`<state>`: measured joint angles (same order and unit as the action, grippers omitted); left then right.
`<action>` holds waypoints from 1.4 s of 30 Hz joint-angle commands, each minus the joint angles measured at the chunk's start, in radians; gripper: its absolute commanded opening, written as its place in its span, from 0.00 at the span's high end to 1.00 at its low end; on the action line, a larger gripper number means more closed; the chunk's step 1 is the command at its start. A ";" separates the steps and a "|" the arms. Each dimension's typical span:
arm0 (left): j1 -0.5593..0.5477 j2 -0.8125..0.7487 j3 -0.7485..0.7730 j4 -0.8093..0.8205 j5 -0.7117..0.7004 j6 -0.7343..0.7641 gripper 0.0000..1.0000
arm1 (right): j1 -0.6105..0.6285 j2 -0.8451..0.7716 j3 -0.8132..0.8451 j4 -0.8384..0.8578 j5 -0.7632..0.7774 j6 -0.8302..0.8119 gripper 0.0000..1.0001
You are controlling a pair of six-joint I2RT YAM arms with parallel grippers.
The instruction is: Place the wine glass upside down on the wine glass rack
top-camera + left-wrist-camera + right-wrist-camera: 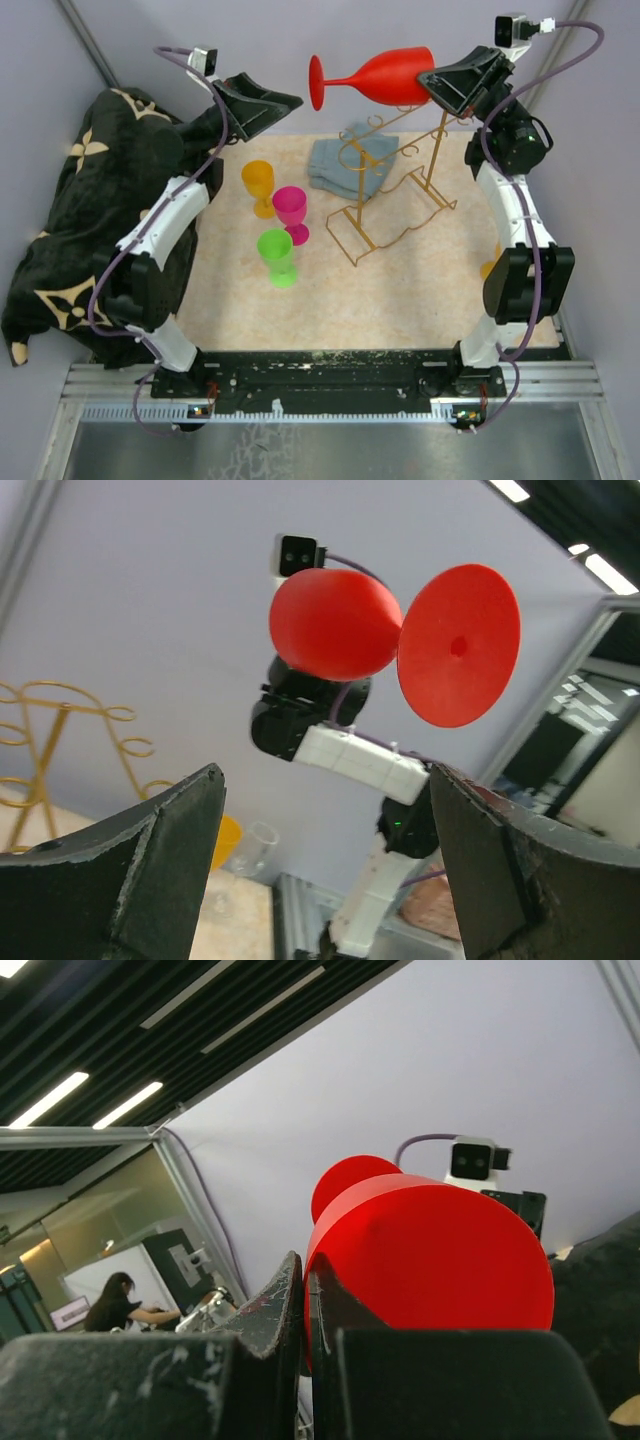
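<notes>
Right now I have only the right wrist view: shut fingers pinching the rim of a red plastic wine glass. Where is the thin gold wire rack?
Observer: The thin gold wire rack stands on the right half of the table. In the top view the red plastic wine glass shows just above it.
Operator: How does the glass lie?
Observer: On its side in the air, with its round foot pointing toward the left side.
Operator: Is the left gripper on it?
Observer: No. The left gripper is open with nothing between its fingers, and the foot faces it.
</notes>
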<state>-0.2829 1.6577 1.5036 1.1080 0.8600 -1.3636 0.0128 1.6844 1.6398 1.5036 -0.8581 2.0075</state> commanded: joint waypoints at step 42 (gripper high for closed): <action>-0.082 0.106 0.049 0.682 -0.179 -0.660 0.68 | 0.157 0.108 0.147 0.175 -0.006 -0.030 1.00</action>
<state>-0.3584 1.7859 1.5589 1.5414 0.6933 -2.0201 0.1616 1.7844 1.7359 1.5093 -0.8818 1.9896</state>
